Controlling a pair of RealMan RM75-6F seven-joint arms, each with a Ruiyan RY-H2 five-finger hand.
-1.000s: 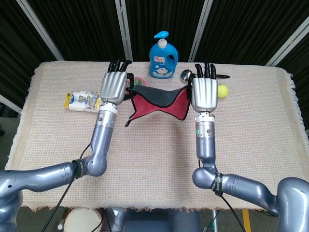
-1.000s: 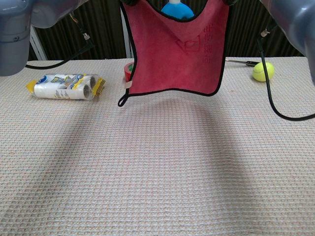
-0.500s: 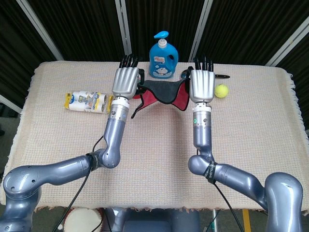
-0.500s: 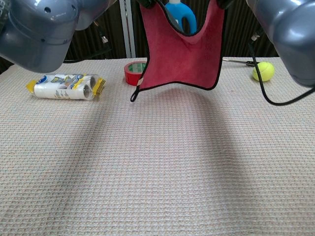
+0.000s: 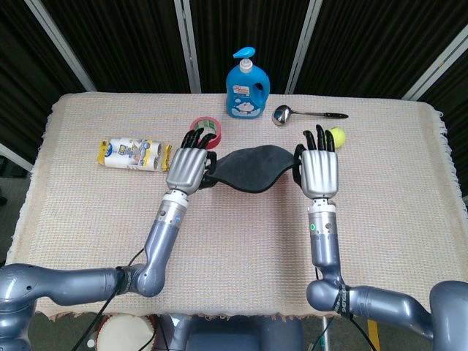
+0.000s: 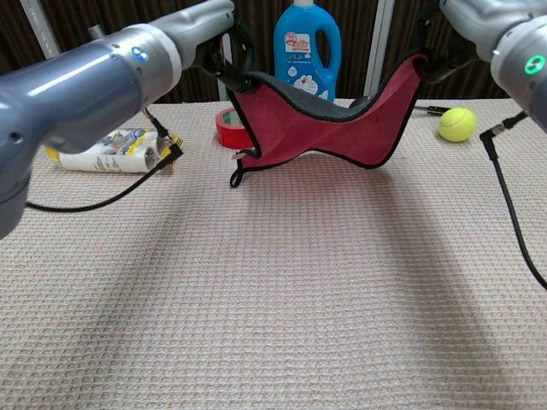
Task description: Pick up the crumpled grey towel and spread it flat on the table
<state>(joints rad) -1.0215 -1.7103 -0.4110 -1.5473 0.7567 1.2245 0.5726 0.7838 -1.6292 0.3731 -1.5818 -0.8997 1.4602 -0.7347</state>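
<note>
The towel (image 5: 248,167) is grey on its upper face and red (image 6: 329,124) underneath, with a black hem. It hangs between my two hands low over the table and sags in the middle. My left hand (image 5: 189,167) grips its left corner and my right hand (image 5: 319,171) grips its right corner, backs of both hands facing up. In the chest view my left hand (image 6: 229,53) and right hand (image 6: 438,49) hold the top corners, and the towel's lower edge and its small loop (image 6: 235,179) hang clear above the tablecloth.
A blue detergent bottle (image 5: 247,84) stands at the back centre. A red tape roll (image 5: 205,128) lies just behind my left hand. A ladle (image 5: 285,115) and a tennis ball (image 5: 337,136) lie at the back right. A tissue pack (image 5: 131,153) lies to the left.
Both hands have come down and toward me with the towel. It hung high with its red face showing; now it sags low over the table, grey side up.
</note>
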